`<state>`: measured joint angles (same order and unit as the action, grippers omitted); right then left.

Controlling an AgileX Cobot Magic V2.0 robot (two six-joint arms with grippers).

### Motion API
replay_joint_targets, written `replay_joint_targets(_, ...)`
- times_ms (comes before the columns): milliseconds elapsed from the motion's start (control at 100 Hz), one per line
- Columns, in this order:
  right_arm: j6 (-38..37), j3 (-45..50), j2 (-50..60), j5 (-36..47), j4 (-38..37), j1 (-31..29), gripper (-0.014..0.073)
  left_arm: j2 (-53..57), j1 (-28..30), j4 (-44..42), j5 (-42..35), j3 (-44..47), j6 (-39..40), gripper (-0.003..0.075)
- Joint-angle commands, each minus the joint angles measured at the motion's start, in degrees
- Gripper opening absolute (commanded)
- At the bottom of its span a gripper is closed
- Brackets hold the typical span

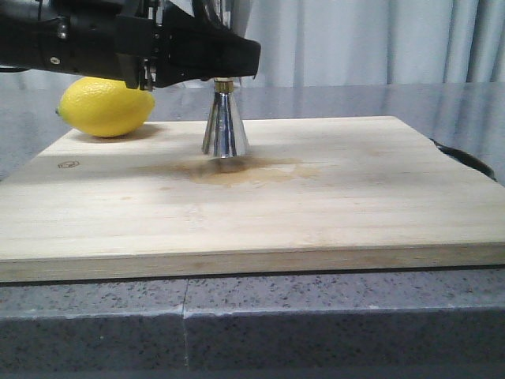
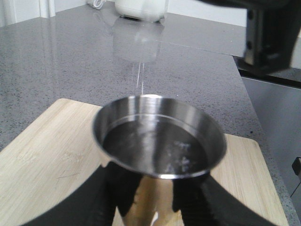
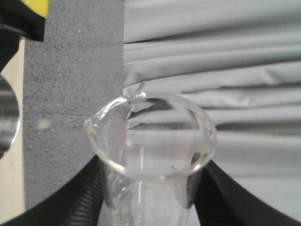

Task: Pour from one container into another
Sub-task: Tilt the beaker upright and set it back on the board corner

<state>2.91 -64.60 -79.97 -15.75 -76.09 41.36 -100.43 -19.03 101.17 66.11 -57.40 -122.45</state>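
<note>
A shiny metal jigger (image 1: 225, 130) stands upright on the wooden board (image 1: 331, 205). My left gripper (image 1: 225, 73) is shut on its waist and hides part of its upper cup in the front view. In the left wrist view the jigger's cup (image 2: 157, 141) holds clear liquid between the black fingers (image 2: 113, 188), and a thin pale streak (image 2: 140, 77) hangs above its far rim. The clear glass beaker (image 3: 150, 136) is tipped on its side, with its lip pointing toward the jigger's rim (image 3: 7, 117). My right gripper (image 3: 150, 202) is shut on it. The beaker (image 1: 234, 17) shows faintly above the jigger.
A yellow lemon (image 1: 106, 106) lies at the board's back left corner. A brown wet stain (image 1: 237, 170) spreads around the jigger's foot. A dark object (image 1: 465, 158) lies off the board's right edge. A white appliance (image 2: 141, 8) stands on the grey counter beyond.
</note>
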Motion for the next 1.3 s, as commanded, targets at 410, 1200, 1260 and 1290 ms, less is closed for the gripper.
replay_joint_targets(410,-39.55,-1.23,4.81,-8.47,11.84,-9.43,0.0295,2.28,-0.37,4.77,5.95,-1.67,0.5,0.0259)
replay_joint_targets(1200,-41.0,22.99,0.24,47.73,26.71,-36.28,0.0295,2.28,-0.37,4.77,5.95,-1.67,0.5,0.0259)
replay_joint_targets(1260,-40.9,22.99,-1.91,52.03,26.35,-36.86,0.0295,2.28,-0.37,4.77,5.95,-1.67,0.5,0.0259)
replay_joint_targets(1290,-40.22,22.99,-2.84,53.72,26.35,-37.09,0.0295,2.28,-0.37,4.77,5.95,-1.67,0.5,0.0259)
